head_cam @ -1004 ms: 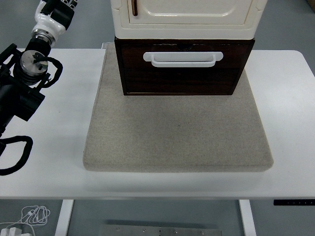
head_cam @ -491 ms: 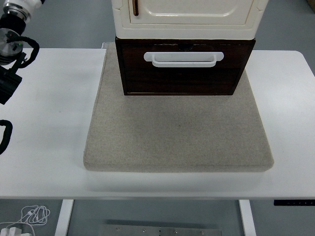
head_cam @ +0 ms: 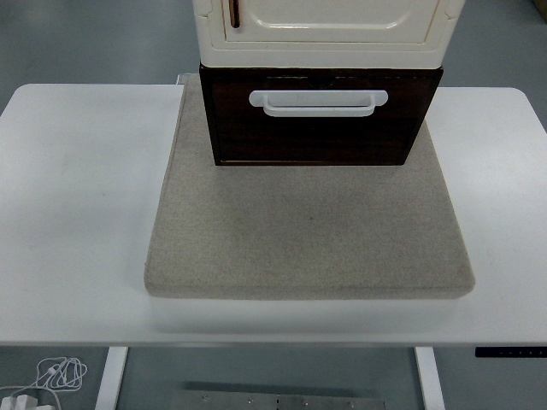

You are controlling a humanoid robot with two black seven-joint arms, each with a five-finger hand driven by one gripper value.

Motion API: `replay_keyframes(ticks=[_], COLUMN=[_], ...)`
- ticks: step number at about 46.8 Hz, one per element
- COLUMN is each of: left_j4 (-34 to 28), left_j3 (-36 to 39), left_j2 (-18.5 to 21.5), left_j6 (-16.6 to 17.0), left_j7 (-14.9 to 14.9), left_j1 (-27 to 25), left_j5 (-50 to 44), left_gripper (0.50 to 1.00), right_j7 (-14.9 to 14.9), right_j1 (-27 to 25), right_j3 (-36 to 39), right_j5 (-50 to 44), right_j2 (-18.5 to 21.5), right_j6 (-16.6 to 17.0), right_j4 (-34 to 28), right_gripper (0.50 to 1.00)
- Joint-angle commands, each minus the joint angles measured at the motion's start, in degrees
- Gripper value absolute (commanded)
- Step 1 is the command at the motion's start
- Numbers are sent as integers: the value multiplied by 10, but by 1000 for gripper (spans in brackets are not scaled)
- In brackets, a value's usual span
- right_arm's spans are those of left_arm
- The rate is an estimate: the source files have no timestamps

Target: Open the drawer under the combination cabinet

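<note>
Clearly the drawer point(head_cam: 320, 115) sits at the far middle of the white table point(head_cam: 77, 213), forming the dark wooden base of the combination cabinet point(head_cam: 325, 26), whose cream upper section stands directly on top of it; the whole unit rests on the far part of a grey felt mat point(head_cam: 308, 239). Neither robot hand shows in the head view, so how far the fingers are open, or whether they carry anything, cannot be told. The drawer front looks stiff and solid, and the one sensible place to take hold is the white bar handle point(head_cam: 318, 102) running across its upper part — it stands proud of the wood, apparently with a gap behind for fingers to hook into. Likely the plastic is smooth and a little slippery, so a curled grip from below or above should serve better than a pinch. The pull wants to come straight toward the near edge — the mat may let the cabinet creep forward if the drawer sticks.
</note>
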Motion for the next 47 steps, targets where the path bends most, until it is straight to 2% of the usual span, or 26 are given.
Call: replay_keyframes(ticks=[1, 6, 13, 22, 35, 47], left_j4=[-23, -57, -127, -193, -257, -330], left_j3=[0, 0, 4, 114, 206, 267], left_j2=[6, 8, 21, 33, 33, 33], left_j6=[-3, -6, -6, 1, 2, 0], left_j7=[0, 0, 5, 3, 4, 4], left_j1=[-16, -32, -44, -99, -167, -194], left_j5=[34, 81, 100, 98, 99, 100], left_gripper=[1000, 1000, 1000, 1000, 1000, 1000], right_j7=[0, 0, 0, 0, 0, 0], right_j1=[0, 0, 0, 0, 0, 0], right_j3=[-1, 0, 0, 0, -1, 0], right_j5=[0, 0, 0, 0, 0, 0], right_j2=[0, 0, 0, 0, 0, 0], right_j6=[0, 0, 0, 0, 0, 0], right_j4=[0, 0, 0, 0, 0, 0], right_gripper=[928, 928, 928, 928, 928, 928])
